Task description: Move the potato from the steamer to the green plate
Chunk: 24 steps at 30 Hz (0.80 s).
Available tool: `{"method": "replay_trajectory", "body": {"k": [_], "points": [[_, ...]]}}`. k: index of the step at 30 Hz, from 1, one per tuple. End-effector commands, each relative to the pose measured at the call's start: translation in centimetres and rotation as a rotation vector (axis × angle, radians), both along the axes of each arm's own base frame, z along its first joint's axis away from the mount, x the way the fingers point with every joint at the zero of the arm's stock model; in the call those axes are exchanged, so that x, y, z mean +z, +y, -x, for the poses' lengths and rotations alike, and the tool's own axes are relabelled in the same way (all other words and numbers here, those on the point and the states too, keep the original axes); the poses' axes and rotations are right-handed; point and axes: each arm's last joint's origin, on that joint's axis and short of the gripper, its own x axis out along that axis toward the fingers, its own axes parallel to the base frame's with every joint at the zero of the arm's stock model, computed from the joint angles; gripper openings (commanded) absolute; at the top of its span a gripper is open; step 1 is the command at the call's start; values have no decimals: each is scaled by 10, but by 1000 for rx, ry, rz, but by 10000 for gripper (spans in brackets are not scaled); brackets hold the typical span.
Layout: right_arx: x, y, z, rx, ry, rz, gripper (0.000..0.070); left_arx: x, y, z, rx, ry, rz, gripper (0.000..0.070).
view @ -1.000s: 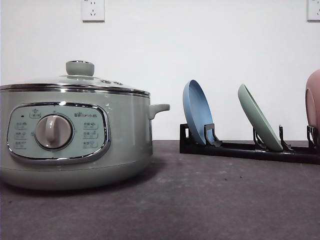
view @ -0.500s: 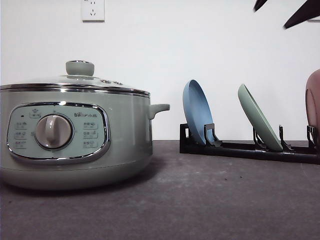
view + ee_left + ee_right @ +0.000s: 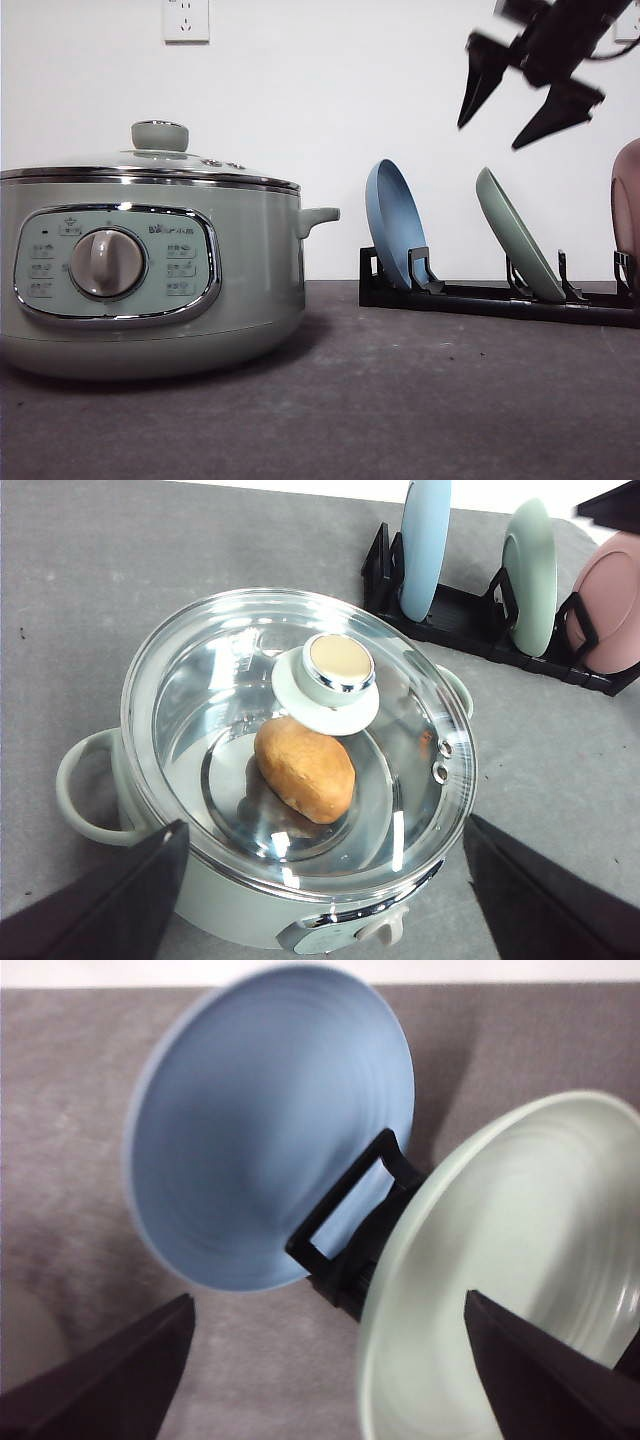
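While right pincer (image 3: pixel 532 108) hangs spread above, green plate (image 3: pixel 517 237) stands racked.

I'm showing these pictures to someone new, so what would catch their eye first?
Probably the big sage-green steamer at the front left of the table, with the potato visible under its glass lid, which is on. Next, the right pincer, open in the air above the black rack at the back right, where the blue plate and green plate stand on edge.
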Motion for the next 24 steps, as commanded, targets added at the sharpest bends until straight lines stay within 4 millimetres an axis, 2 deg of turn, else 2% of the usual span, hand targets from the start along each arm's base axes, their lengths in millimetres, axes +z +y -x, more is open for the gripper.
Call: {"method": "replay_trajectory", "body": {"k": [1,5,10,17,24], "points": [[-6,4,-10,-12,-2,8,522,7,0,1,-8,-30,-1,560],[-24,7,-21,-15,26,16,505,7,0,1,-8,-29,-1,560],[-35,9,-27,-13,48,19,345,7,0,1,-8,-23,-1,560],[-37,10,-28,-15,50,18,158,7,0,1,-8,-23,-1,560],[-37,10,-28,-22,55,10,30,7,0,1,-8,-23,-1,560]]}}
